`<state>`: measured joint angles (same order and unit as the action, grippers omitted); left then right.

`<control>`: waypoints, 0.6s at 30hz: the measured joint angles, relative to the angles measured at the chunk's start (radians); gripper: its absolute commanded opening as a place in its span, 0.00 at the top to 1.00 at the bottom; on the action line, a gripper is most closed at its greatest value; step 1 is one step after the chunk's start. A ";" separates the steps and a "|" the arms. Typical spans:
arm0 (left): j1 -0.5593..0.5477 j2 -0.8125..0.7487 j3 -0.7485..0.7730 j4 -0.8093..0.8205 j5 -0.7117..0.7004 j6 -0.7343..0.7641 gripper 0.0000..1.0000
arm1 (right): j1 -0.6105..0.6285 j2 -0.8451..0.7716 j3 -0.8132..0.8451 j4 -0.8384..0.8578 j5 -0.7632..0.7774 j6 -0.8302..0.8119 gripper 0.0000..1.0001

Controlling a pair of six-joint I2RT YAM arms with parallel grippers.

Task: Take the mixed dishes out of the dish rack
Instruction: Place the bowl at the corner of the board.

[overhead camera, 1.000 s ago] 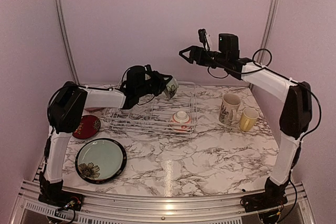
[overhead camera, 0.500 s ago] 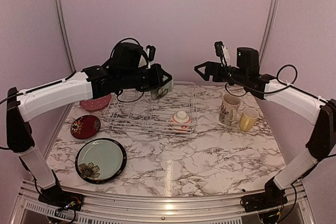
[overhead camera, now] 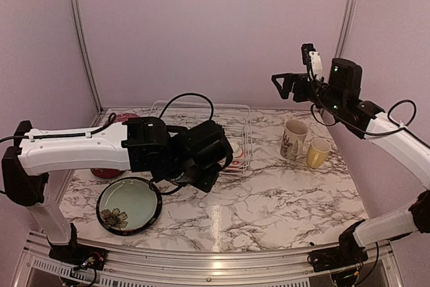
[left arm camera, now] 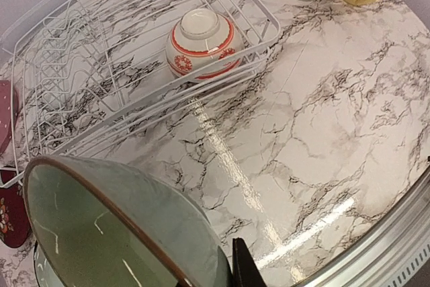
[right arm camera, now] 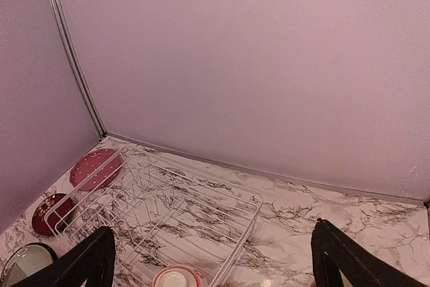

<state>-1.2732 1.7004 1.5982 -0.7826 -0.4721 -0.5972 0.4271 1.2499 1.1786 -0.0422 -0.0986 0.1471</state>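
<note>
Where the marble table (overhead camera: 282, 199) runs closest to the arm bases, a pale green flowered plate (overhead camera: 129, 205) lies flat, with a small dark-red plate (left arm camera: 10, 210) just behind it. Over the table's middle, the left gripper (overhead camera: 213, 160) is closed on a tilted green bowl (left arm camera: 114, 226) with a brown rim. Behind that, the white wire rack (left arm camera: 101, 78) holds one dish: a red-and-white bowl (left arm camera: 201, 42), mouth down in its front right corner. A pink plate (right arm camera: 94, 166) sits just left of the rack; a cream mug (overhead camera: 294, 139) and a yellow mug (overhead camera: 318, 153) stand upright to its right. High at the back, the right gripper (overhead camera: 281, 85) hangs with fingers spread wide, holding nothing.
</note>
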 measured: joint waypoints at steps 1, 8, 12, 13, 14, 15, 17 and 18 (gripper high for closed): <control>-0.029 0.041 0.034 -0.053 -0.031 -0.003 1.00 | 0.000 -0.008 -0.006 -0.004 0.014 -0.007 0.01; -0.154 0.319 0.248 -0.251 -0.148 -0.012 1.00 | 0.000 -0.010 -0.018 -0.041 0.065 -0.032 0.01; -0.182 0.397 0.264 -0.303 -0.150 -0.011 1.00 | 0.000 -0.011 -0.019 -0.045 0.074 -0.039 0.02; -0.183 0.409 0.264 -0.311 -0.149 -0.011 1.00 | 0.000 -0.011 -0.019 -0.045 0.075 -0.040 0.01; -0.183 0.422 0.263 -0.318 -0.149 -0.010 1.00 | 0.000 -0.011 -0.021 -0.045 0.076 -0.041 0.02; -0.183 0.431 0.263 -0.325 -0.149 -0.010 1.00 | 0.000 -0.011 -0.024 -0.045 0.076 -0.042 0.02; -0.183 0.447 0.262 -0.333 -0.143 -0.006 1.00 | 0.000 -0.012 -0.031 -0.045 0.077 -0.043 0.02; -0.182 0.456 0.262 -0.336 -0.138 -0.003 1.00 | 0.000 -0.012 -0.035 -0.045 0.076 -0.043 0.02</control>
<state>-1.4548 2.1563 1.8606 -1.1187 -0.6102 -0.6006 0.4271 1.2381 1.1439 -0.0875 -0.0227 0.1040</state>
